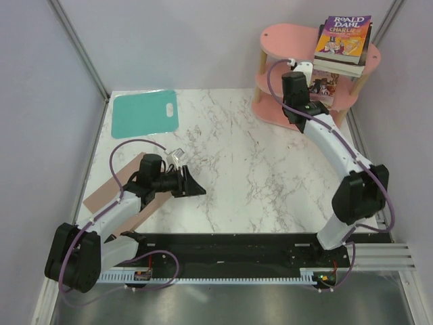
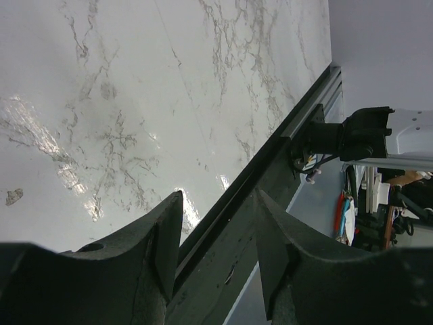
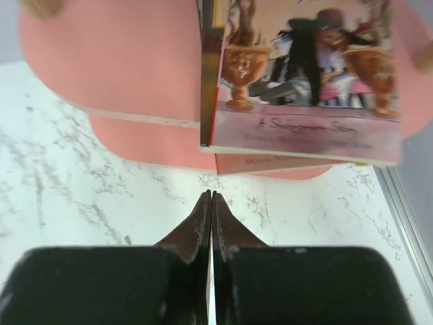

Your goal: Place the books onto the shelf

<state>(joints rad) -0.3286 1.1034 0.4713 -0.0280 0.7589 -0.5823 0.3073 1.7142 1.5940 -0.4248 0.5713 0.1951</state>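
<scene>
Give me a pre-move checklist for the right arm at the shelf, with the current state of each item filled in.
1. Right gripper empty: ok, jaws shut with nothing between them.
2. Right gripper off the shelf: ok, the marble table shows between its tips and the pink boards.
3. Middle-board book fully seated: not ok, its near edge juts past the board's rim.
4. Roald Dahl book settled: ok, it rests on a stack on the top board.
5. Left gripper out of the way: ok, jaws open and empty, low over the table, far from the shelf.
</scene>
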